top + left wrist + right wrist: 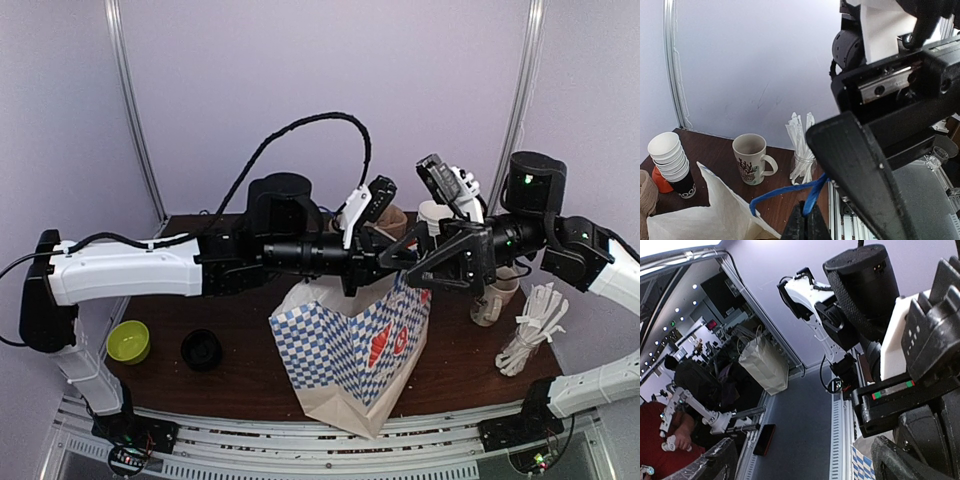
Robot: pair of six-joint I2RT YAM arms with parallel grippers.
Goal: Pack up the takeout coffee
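— Where's the coffee [201, 349] sitting?
— Right of the bag [340, 350], untouched. My left gripper [805, 220] is clamping the bag's blue handle [782, 190]. My right gripper [805, 465] is hanging over the bag, jaws spread wide, empty.
— Handling?
— I'm expecting light, crushable paper, so I'm planning a gentle mid-wall grasp below the lid.

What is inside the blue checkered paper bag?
The bag's contents are hidden. From above, the left arm and right arm cover its mouth. In the left wrist view only its white paper and a blue handle, pinched by the left gripper, show.
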